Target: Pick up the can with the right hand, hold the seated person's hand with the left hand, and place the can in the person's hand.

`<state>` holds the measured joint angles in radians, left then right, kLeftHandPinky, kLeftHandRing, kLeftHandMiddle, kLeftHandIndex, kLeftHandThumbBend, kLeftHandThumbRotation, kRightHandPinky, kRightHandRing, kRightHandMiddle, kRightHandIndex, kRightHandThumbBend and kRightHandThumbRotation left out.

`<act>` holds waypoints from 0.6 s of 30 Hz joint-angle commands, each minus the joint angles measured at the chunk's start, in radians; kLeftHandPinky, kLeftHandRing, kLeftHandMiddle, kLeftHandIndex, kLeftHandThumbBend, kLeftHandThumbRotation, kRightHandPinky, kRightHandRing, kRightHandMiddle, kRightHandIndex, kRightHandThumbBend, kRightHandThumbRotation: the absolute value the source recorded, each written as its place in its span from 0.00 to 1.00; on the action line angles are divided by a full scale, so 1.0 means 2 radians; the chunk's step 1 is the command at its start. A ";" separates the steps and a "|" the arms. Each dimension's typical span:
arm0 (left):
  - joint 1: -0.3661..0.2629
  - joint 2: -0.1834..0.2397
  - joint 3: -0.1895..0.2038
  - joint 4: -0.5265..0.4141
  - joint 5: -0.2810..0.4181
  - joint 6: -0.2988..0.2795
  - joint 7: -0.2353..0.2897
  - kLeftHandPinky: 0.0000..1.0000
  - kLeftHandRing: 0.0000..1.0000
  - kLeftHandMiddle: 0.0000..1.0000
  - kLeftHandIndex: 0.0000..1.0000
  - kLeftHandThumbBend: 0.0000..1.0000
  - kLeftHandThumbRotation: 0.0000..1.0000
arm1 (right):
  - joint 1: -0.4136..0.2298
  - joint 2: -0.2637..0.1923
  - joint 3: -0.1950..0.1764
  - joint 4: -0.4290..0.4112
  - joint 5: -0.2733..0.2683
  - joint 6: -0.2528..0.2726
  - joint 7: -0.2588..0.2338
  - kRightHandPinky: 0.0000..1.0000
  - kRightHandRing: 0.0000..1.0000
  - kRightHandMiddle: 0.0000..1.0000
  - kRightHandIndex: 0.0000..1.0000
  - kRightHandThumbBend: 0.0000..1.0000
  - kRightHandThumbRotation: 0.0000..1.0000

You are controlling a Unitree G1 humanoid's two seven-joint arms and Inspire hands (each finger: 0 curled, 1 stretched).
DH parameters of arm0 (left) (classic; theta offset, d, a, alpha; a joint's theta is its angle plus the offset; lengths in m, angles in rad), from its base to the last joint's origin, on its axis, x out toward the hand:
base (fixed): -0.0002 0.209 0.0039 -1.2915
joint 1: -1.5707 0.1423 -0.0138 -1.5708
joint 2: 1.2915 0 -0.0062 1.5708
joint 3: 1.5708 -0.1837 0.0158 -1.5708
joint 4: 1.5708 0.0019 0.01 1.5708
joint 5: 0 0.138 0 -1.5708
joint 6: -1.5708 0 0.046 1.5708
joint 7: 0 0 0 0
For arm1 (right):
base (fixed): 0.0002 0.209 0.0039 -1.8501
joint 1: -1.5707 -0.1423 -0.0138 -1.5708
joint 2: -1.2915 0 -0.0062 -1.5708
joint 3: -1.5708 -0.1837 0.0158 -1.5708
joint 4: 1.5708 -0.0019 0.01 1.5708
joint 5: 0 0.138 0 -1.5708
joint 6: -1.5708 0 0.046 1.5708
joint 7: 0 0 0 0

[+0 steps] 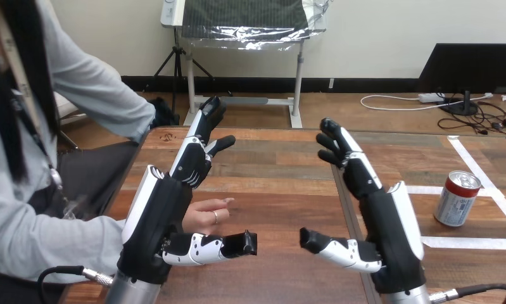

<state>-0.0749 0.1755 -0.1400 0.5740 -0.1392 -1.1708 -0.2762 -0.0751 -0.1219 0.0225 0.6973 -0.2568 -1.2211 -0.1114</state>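
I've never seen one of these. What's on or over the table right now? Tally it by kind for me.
Robot hands: 2, the left hand and the right hand, both with fingers open
Person's hand: 1, the person's hand, on the table beside the left hand
Cans: 1, the can, upright at the right
Total: 4

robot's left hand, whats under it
The person's hand lies on the wooden table below the left hand; its fingers show, the wrist is covered. Contact cannot be told.
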 commanded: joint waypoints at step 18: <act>-0.010 -0.018 0.026 -0.018 0.007 -0.001 0.010 0.84 0.94 0.96 0.96 1.00 0.48 | -0.060 -0.016 -0.036 -0.004 -0.027 -0.002 -0.041 0.84 0.89 0.93 0.93 1.00 0.68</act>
<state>-0.0648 0.1503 -0.1134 0.5737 -0.1239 -1.1666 -0.2672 -0.0901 -0.1278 -0.0222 0.6973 -0.2991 -1.2139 -0.1694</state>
